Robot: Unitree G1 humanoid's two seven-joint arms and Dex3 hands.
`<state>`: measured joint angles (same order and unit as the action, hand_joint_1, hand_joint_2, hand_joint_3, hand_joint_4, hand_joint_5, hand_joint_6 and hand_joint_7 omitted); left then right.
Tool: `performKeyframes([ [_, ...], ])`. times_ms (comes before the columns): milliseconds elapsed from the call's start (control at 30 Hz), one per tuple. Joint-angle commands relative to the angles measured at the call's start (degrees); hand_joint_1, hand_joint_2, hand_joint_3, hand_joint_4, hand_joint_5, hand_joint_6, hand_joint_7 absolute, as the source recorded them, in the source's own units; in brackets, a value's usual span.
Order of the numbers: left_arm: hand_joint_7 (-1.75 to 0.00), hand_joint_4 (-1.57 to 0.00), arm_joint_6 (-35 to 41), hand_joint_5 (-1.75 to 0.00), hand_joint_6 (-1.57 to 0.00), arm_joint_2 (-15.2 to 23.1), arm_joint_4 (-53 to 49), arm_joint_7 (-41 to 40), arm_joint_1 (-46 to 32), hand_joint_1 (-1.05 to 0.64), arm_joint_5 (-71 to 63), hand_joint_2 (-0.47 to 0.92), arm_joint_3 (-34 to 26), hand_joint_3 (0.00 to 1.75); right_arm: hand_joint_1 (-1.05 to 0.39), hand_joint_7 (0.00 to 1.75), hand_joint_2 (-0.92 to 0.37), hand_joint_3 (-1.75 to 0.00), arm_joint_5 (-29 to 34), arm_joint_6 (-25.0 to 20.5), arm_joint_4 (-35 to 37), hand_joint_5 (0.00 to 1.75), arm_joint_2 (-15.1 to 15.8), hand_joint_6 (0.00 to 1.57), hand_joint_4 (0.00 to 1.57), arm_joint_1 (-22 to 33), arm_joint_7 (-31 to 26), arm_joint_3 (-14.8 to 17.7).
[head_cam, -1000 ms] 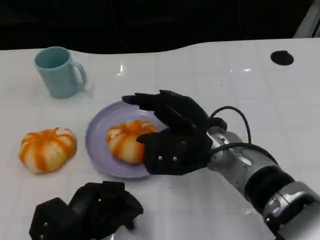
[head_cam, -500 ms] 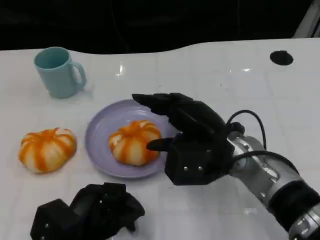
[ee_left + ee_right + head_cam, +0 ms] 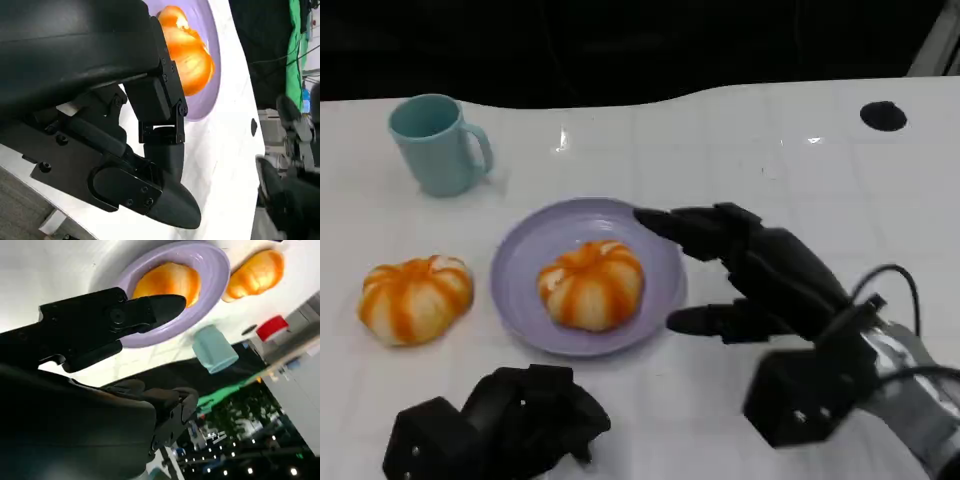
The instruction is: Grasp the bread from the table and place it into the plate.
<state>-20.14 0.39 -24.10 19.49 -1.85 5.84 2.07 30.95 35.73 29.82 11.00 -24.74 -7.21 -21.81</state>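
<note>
Bread (image 3: 591,284) sits in the middle of the purple plate (image 3: 519,262), so by the look of it the placing is done. The right hand (image 3: 760,275) hovers just beside the plate's rim with its fingers (image 3: 692,229) spread and released, holding nothing, probably because it has no more to carry. The left hand (image 3: 495,425) rests low on the desk (image 3: 740,150), fingers curled in, empty. Count: two breads, the second bread (image 3: 415,298) on the desk beside the plate; one plate; one teal mug (image 3: 438,143).
</note>
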Motion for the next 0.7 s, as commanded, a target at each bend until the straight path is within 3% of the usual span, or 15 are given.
performKeyframes([
  [33, -0.75, -0.89, -0.1, -1.50, -1.29, 0.5, -0.7, -0.1, -0.9, -1.04, 0.4, 0.84, -0.6, 0.01, -0.39, 0.18, -0.92, -0.09, -2.5, 7.1, -1.9, 0.71, 3.0, 0.56, 0.33, 6.4, -3.8, 3.5],
  [267, -0.75, -0.90, 1.5, -1.50, -1.31, 0.2, 0.8, -0.7, -1.0, -1.05, 0.5, 0.85, -0.7, 0.01, -0.17, 0.28, -0.91, -0.13, -1.9, 12.4, -3.8, 0.88, 4.4, 0.77, 0.58, 13.5, -9.3, 8.1],
  [333, -0.74, -0.90, 1.3, -1.50, -1.31, 0.2, 0.4, -0.8, -0.5, -1.04, 0.3, 0.85, -0.7, 0.01, -0.13, 0.30, -0.83, -0.31, -3.1, 13.6, -3.4, 0.93, 4.6, 0.85, 0.68, 14.7, -9.4, 9.2],
  [400, -0.74, -0.90, 1.2, -1.50, -1.31, 0.2, 0.0, -0.9, -0.2, -1.05, 0.0, 0.85, -0.8, 0.01, -0.14, 0.46, -0.61, -0.72, -4.2, 14.5, -3.2, 1.17, 4.9, 0.89, 0.73, 15.9, -9.2, 10.2],
  [433, -0.74, -0.89, 1.1, -1.50, -1.31, 0.2, -0.2, -0.9, 0.0, -1.05, 0.0, 0.85, -0.8, 0.01, -0.15, 0.61, -0.56, -0.80, -4.9, 14.4, -3.4, 1.25, 5.1, 0.85, 0.74, 16.7, -8.7, 10.6],
  [500, -0.75, -0.89, 0.9, -1.50, -1.31, 0.2, -0.7, -0.8, 0.4, -1.05, 0.0, 0.85, -0.9, 0.01, -0.16, 0.87, -0.55, -0.87, -5.9, 14.6, -3.6, 1.35, 5.5, 0.77, 0.74, 17.9, -7.7, 11.3],
  [700, -0.75, -0.88, 0.4, -1.50, -1.30, 0.5, -1.4, -0.9, 0.8, -1.05, -0.2, 0.86, -1.1, 0.01, -0.18, 1.12, -0.54, -0.90, -7.1, 14.3, -4.1, 1.61, 5.6, 0.69, 0.74, 21.6, -6.6, 12.6],
])
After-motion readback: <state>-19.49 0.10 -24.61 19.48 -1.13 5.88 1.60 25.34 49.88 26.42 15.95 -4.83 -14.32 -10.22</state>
